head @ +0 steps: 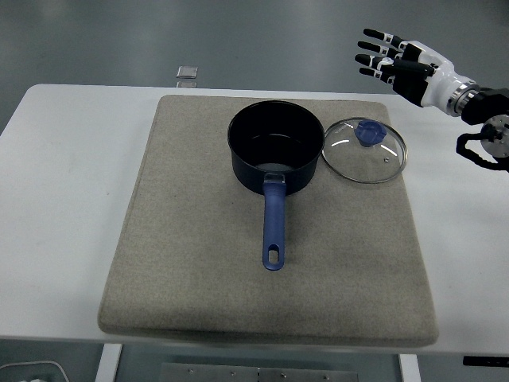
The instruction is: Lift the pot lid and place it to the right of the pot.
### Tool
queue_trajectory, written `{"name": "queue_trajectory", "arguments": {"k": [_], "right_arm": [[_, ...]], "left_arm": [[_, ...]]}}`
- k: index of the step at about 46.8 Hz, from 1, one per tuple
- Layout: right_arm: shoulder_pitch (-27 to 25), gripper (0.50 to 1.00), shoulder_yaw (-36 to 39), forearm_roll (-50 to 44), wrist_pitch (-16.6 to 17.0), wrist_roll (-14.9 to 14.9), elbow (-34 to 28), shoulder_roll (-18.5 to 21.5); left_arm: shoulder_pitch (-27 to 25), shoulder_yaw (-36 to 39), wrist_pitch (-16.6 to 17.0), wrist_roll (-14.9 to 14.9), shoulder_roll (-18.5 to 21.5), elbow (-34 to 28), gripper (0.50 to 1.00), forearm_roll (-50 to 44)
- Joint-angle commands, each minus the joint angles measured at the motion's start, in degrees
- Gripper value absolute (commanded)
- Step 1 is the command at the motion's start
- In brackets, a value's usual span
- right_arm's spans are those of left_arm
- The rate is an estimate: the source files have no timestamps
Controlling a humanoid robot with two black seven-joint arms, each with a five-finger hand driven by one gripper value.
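Grey felt covers most of the white table (64, 159) — a large square mat (199, 302) on which everything of the task sits. Far off the mat's far-left corner lies a small pale square object (187, 72), too small to identify. On the far half of the mat stands the dark blue pot (274, 147), uncovered, its interior open to view and its blue handle (273, 223) pointing toward the near edge. Just to the right of the pot the glass lid (364, 151) lies flat on the mat, its rim next to the pot's wall, its blue knob (368, 132) up. Further right and farther back, the right hand (398, 62) hangs in the air above the table's far-right corner, fingers (372, 48) spread and holding nothing, well apart from the lid.

Judged from this layout, the task looks done — the lid is off the pot and rests at its right, released. Nothing seems left but to bring the arm back to rest. The left arm does not show.
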Motion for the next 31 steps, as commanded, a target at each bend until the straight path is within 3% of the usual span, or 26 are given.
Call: {"name": "queue_trajectory", "arguments": {"k": [1, 7, 31], "right_arm": [[-0.1, 0.899, 0.0, 6.8, 1.1, -1.6, 0.0, 0.0], [-0.6, 0.899, 0.0, 13.3, 1.3, -2.3, -0.2, 0.0], [-0.3, 0.913, 0.1, 13.1, 1.4, -1.8, -0.1, -0.2]], "left_arm": [[0.0, 0.0, 0.0, 0.0, 0.0, 0.0, 1.0, 0.0], [0.0, 0.0, 0.0, 0.0, 0.0, 0.0, 1.0, 0.1], [-0.1, 0.0, 0.0, 0.0, 0.0, 0.0, 1.0, 0.0]]}}
